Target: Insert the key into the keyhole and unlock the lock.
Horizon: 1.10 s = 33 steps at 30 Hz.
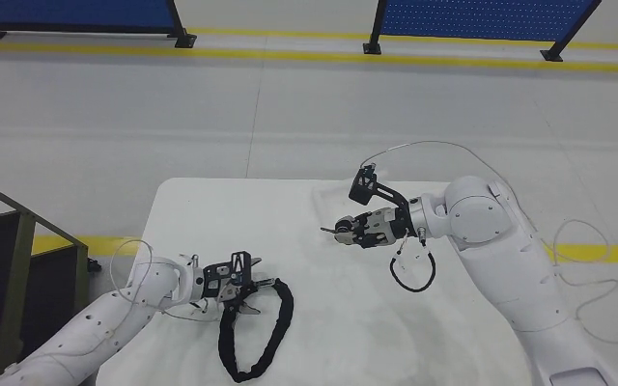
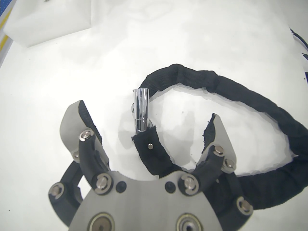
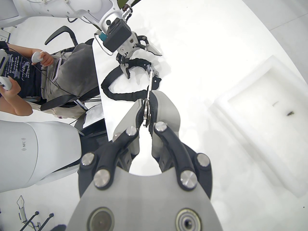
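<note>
One key [image 3: 150, 82], pinched by its ringed head between the pressed-together fingers of the right gripper [image 3: 146, 99], is held above the middle of the table [image 1: 193, 212]. Its blade points left toward the lock and is well apart from it.

One lock [image 2: 240, 92] – a chain in a black fabric sleeve – lies in a loop on the near left part of the table. Its chrome cylinder end [image 2: 141, 111] sticks out of the sleeve and lies between the spread fingers of the left gripper [image 2: 147, 110]; neither finger touches it.

There is one container, a shallow white foam tray [image 3: 264, 126], farther back on the table and well apart from the lock. In its recess are a couple of small dark specks [image 3: 290, 113] – too small to tell what they are.
</note>
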Each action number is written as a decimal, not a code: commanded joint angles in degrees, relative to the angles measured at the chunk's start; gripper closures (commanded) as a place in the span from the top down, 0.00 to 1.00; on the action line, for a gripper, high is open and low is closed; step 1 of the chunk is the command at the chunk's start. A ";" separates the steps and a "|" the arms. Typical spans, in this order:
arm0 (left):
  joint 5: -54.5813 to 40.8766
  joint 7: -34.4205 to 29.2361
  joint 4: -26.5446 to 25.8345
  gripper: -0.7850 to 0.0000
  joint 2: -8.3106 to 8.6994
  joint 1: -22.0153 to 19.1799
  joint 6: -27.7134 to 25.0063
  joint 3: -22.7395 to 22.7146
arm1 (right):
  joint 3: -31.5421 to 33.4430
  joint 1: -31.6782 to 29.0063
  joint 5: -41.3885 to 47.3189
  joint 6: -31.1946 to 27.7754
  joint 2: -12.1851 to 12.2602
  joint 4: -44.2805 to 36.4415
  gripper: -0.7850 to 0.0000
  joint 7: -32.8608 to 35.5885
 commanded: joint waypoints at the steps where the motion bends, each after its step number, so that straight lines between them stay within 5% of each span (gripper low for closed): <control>1: 0.79 -0.48 0.68 1.00 -0.54 -0.05 0.13 0.02 | 0.00 0.00 0.00 0.00 0.00 0.00 0.00 0.00; 4: 1.78 -0.62 1.42 1.00 -1.22 -0.06 0.29 -0.06 | 0.00 0.00 0.00 0.00 0.00 0.00 0.00 0.00; 10: 3.24 -0.30 2.90 0.50 -2.49 -0.07 0.11 -0.30 | 0.00 0.00 0.00 0.00 0.00 0.00 0.00 0.00; 16: 3.64 -0.29 4.73 0.15 -3.69 -0.30 -0.13 -0.91 | 0.00 0.00 0.00 0.00 0.00 0.00 0.00 0.00; 17: 3.51 -0.40 5.10 0.00 -3.90 -0.33 -0.11 -1.05 | 0.00 0.00 0.00 0.00 0.00 0.00 0.00 0.00; 27: 1.55 -1.59 7.03 0.00 -5.43 -0.59 -1.61 -2.86 | 0.00 0.00 0.00 0.00 0.00 0.00 0.00 0.00; 33: 0.55 -1.17 3.35 0.00 -4.47 -0.50 -4.22 -5.94 | 0.00 0.00 0.00 0.00 0.00 0.00 0.00 0.00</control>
